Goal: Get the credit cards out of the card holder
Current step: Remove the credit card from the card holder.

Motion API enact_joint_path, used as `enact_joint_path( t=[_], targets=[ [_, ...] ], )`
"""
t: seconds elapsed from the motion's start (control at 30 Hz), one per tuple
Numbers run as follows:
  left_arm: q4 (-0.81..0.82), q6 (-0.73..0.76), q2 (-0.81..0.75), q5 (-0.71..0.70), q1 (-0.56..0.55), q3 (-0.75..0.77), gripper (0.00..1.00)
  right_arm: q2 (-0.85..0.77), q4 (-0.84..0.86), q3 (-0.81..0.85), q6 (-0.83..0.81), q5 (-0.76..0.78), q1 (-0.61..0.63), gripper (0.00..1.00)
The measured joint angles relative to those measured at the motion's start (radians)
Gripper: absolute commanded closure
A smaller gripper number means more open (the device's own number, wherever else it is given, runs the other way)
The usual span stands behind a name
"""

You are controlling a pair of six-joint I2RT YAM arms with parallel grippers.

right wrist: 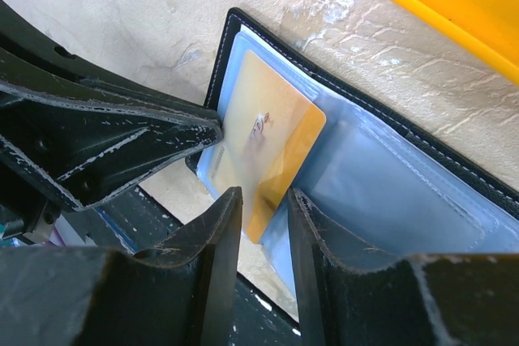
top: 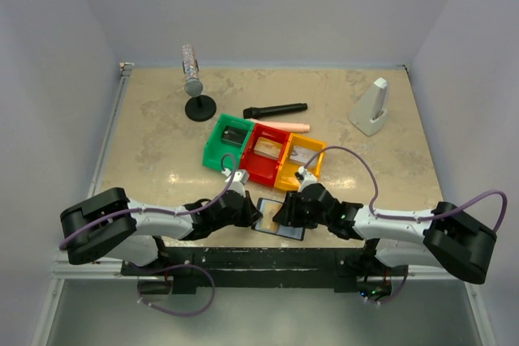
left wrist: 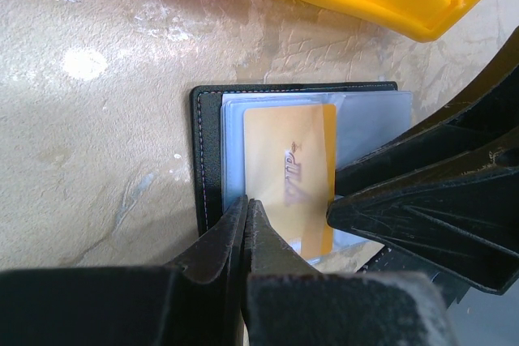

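Observation:
The card holder [top: 277, 228] lies open near the table's front edge, black outside [left wrist: 207, 151] and bluish-grey inside [right wrist: 422, 192]. An orange credit card [left wrist: 288, 160] sits partly out of its clear sleeve and also shows in the right wrist view [right wrist: 268, 135]. My left gripper [top: 258, 216] is shut, its tips [left wrist: 247, 204] pressing on the sleeve's left edge beside the card. My right gripper [top: 284, 215] is narrowly open, its jaws [right wrist: 263, 200] straddling the card's near corner. The right gripper's fingers [left wrist: 422, 200] show in the left wrist view, and the left gripper's fingers [right wrist: 122, 143] show in the right wrist view.
Green [top: 227, 142], red [top: 263, 154] and yellow [top: 300, 161] bins stand just behind the holder. Behind them lie a black stick [top: 276, 109] and a pink item [top: 288, 126]. A grey object on a stand [top: 195, 87] is back left, a white wedge [top: 371, 107] back right.

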Motion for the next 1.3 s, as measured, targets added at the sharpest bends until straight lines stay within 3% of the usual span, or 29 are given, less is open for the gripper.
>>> enact_joint_path(
  t=[1.3],
  targets=[
    [0.033, -0.019, -0.024, -0.01, 0.0, -0.041, 1.0, 0.037, 0.1, -0.008, 0.003, -0.008, -0.009, 0.62]
  ],
)
